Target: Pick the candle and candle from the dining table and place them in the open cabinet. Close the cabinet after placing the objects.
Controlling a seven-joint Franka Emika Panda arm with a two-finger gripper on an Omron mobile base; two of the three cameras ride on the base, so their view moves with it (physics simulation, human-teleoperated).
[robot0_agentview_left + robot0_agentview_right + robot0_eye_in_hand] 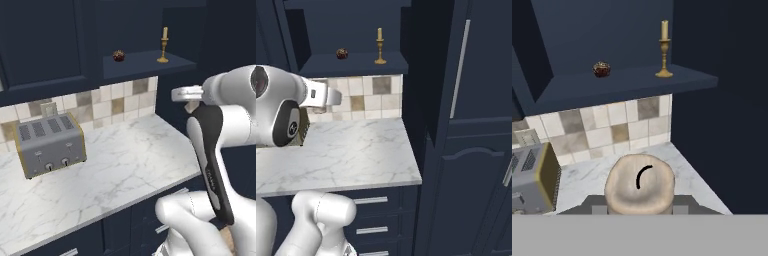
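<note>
With the taper (664, 50) already standing at the right end of the cabinet (627, 85) shelf, my pincer (640, 207) is clenched on the stub (640, 185) over the counter (687, 172), and next I must lift it onto that shelf beside the taper.

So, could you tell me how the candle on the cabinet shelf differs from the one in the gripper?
The taper candle is slim and tall, upright in a brass holder on the cabinet shelf. The stub candle is short and wide, with no holder and a curved dark wick, gripped between the gripper fingers above the counter. Both are pale tan.
</note>
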